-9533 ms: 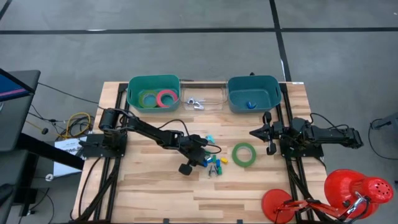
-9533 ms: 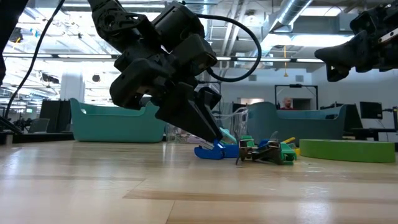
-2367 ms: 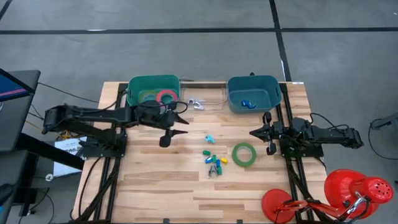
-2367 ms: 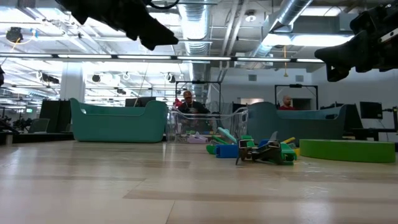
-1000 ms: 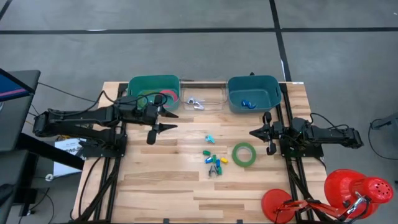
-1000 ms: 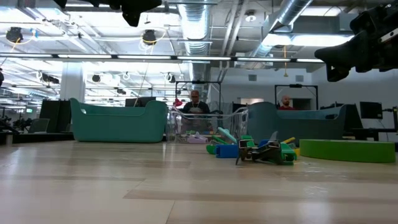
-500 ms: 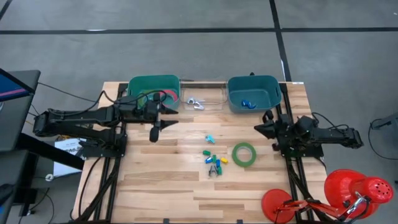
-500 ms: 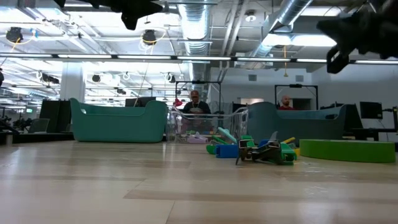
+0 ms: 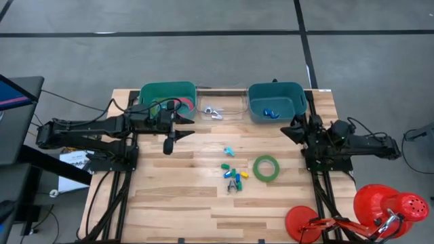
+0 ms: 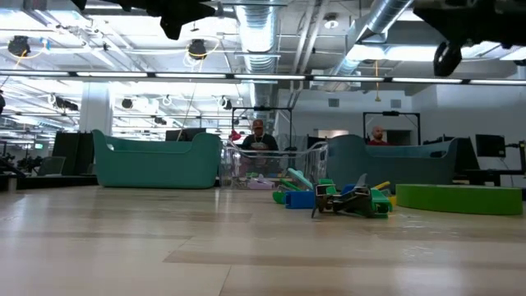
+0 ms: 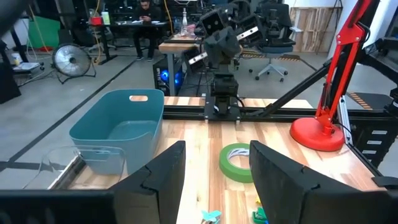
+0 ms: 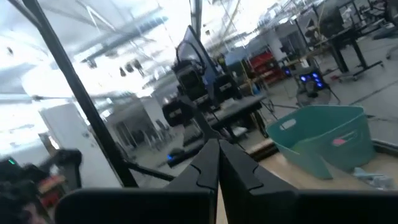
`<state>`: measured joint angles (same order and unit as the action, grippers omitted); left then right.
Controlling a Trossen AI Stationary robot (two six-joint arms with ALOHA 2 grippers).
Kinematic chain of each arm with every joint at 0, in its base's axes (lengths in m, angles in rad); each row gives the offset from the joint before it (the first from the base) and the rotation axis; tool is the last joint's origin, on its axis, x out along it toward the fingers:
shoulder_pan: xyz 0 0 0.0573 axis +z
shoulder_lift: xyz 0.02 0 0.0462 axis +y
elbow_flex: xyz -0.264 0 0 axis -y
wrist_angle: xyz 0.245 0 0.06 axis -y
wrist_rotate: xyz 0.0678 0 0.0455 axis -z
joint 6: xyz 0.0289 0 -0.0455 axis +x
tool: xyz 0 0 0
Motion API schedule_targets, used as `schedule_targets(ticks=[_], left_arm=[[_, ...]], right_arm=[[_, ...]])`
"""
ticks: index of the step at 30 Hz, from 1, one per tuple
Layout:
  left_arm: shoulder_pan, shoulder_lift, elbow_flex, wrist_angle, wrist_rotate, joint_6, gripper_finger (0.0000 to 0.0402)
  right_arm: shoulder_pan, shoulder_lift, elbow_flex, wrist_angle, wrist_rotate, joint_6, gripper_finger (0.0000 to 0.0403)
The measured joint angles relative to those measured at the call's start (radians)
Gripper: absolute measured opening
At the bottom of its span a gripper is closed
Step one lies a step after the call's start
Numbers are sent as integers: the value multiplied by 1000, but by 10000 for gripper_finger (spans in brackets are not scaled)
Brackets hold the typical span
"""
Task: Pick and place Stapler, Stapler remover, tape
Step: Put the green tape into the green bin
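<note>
Wooden table [image 9: 176, 196]: small coloured pieces [image 9: 232, 176] clustered near middle, green tape roll [image 9: 266, 167] flat just right of them. Left gripper [image 9: 169, 139] empty, fingers spread, near left green bin [image 9: 144, 102] (holds green and pinkish-red rolls [image 9: 178, 104]). Right gripper [image 9: 293, 131] pressed together, empty, near teal bin [image 9: 298, 97].

The left gripper [image 9: 169, 144] hangs above the counter with fingers [image 11: 155, 180] parted and empty, while the right gripper [image 9: 293, 129] is raised, fingers [image 12: 211, 163] pressed together.
</note>
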<state>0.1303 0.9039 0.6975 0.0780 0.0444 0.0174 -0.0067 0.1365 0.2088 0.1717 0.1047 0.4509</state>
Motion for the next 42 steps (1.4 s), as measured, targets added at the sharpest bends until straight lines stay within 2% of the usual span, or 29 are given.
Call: schedule_targets(ticks=[6,10,17,22,28,34,42], left_arm=[[0,0,0,6,0,0,168],[0,0,0,7,0,0,168],[0,0,0,8,0,0,168],[0,0,0,10,0,0,168],[0,0,0,12,0,0,168],[0,0,0,13,0,0,168],[0,0,0,13,0,3,168]], right_arm=[[0,146,145,-62,-3,-43,0],[2,247,252,-139,-48,-72,0],[58,396,426,-269,-61,-190,0],[101,464,528,-404,-60,-199,0],[141,526,555,-515,-62,-184,0],[167,583,555,-605,-68,-44,0],[169,674,555,-697,-82,-39,0]])
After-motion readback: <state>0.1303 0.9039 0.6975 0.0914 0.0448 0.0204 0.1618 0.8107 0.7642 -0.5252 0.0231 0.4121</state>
